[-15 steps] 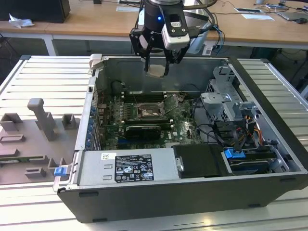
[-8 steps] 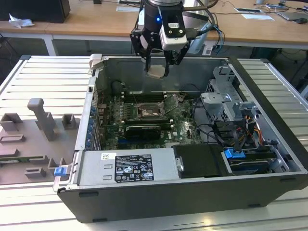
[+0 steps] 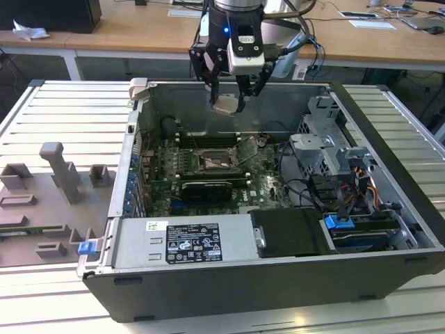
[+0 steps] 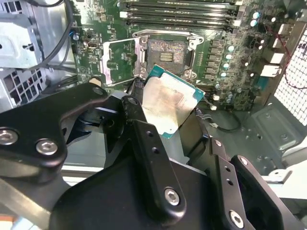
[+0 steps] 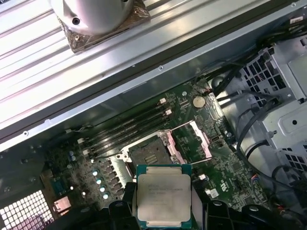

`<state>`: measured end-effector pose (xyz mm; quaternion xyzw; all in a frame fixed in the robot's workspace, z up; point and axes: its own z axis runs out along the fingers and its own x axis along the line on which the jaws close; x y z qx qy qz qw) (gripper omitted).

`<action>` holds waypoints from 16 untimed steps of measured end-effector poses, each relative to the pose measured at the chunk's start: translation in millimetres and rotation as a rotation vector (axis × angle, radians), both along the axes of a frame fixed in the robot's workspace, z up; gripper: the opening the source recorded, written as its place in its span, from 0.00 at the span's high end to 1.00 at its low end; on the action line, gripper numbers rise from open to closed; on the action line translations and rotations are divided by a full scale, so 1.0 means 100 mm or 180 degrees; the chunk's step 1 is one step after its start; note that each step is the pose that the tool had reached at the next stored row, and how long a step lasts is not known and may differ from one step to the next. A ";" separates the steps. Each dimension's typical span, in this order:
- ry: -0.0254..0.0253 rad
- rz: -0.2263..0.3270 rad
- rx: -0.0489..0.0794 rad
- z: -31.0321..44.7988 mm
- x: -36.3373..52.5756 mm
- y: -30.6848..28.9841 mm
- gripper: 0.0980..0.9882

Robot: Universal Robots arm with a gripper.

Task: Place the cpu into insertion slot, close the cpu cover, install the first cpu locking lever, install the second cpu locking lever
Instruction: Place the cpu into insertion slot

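The jaws were clamped on the cpu, gripping it by opposite edges and holding it in the air over the open computer case. In both wrist views its pale metal top faced up toward the cameras, with the green rim showing around it.

The insertion slot lay below the jaws on the green board, bare, with its dark contact field exposed. In the wrist views it sat just past the chip's far edge, so the chip seemed to hang a little short of the slot, not squarely over it.

The cpu cover stood swung open at one side of the slot, leaving the way down free.

Being square, the chip had no long axis. Its sides looked turned somewhat out of line with the slot's sides, though the slanted view may have overstated that.
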<state>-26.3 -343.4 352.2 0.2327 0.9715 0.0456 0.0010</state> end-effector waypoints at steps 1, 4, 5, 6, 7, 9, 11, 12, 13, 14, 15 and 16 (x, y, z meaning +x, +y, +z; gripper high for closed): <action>0.0000 -0.0039 0.0000 -0.006 0.000 0.000 0.50; 0.0000 -0.0124 0.0000 -0.021 0.000 0.000 0.50; 0.0000 -0.0161 0.0000 -0.027 0.000 0.000 0.50; 0.0000 -0.0181 0.0000 -0.031 0.000 0.000 0.50; 0.0000 -0.0201 0.0000 -0.034 0.000 0.000 0.50; 0.0000 -0.0261 0.0000 -0.045 0.000 0.000 0.50; 0.0000 -0.0300 0.0000 -0.052 0.000 0.000 0.50; 0.0000 -0.0323 0.0000 -0.057 0.000 0.000 0.50; 0.0000 -0.0353 0.0000 -0.062 0.000 0.000 0.50; 0.0000 -0.0374 0.0000 -0.067 0.000 0.000 0.50; 0.0000 -0.0394 0.0000 -0.070 0.000 0.000 0.50; 0.0000 -0.0421 0.0000 -0.075 0.000 0.000 0.50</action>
